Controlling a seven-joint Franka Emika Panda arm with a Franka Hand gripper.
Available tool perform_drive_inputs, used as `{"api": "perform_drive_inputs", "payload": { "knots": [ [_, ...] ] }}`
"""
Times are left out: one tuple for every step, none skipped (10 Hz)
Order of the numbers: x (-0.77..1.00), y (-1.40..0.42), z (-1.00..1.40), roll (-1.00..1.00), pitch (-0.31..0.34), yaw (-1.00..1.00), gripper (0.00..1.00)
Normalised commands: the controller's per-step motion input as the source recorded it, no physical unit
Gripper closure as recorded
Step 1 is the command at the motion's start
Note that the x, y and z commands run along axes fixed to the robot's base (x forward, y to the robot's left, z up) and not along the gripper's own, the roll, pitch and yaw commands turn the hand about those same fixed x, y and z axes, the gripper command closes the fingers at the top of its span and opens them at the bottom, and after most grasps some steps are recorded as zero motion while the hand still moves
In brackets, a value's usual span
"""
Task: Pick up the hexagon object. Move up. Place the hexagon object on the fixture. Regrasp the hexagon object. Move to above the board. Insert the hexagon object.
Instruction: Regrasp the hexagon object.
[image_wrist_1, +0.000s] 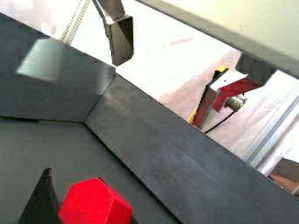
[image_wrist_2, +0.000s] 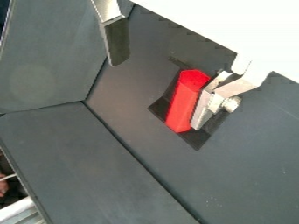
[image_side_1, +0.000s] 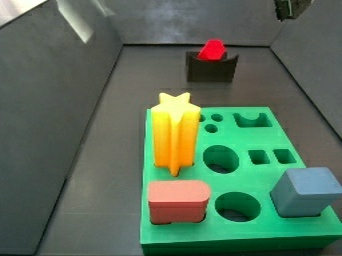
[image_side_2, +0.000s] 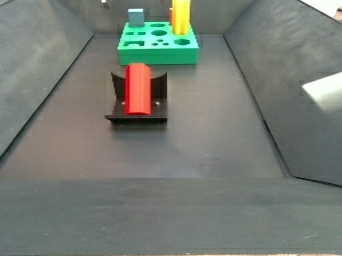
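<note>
The gripper hangs with its jaws wide apart and nothing between them. In both wrist views one silver finger with its dark pad stands clear of the other finger, and neither touches the hexagon. In a side view only a scrap of the gripper shows at the top edge, high over the far right of the floor.

The hexagon, a red rod, lies lengthwise in the notch of the fixture, its ends pointing along the bin. In a side view its hexagonal end stands out above the fixture near the far wall. In a wrist view the hexagon lies just beside a finger.

The board holds a yellow star, a pink block and a grey-blue cube; the other holes are open.
</note>
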Motion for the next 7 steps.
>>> {"api": "perform_drive_inputs", "payload": {
  "knots": [
    [0.09, -0.03, -0.01, 0.21, 0.078, 0.19, 0.0],
    [0.04, 0.07, -1.0, 0.21, 0.091, 0.18, 0.0],
    [0.04, 0.07, -1.0, 0.2, 0.06, 0.17, 0.0],
    [0.05, 0.06, -1.0, 0.18, 0.028, 0.17, 0.0],
    [0.06, 0.05, -1.0, 0.15, -0.004, 0.15, 0.0],
    [0.07, 0.05, -1.0, 0.13, -0.017, 0.15, 0.0],
    [0.09, 0.05, -1.0, 0.1, -0.049, 0.12, 0.0]
  ]
}}
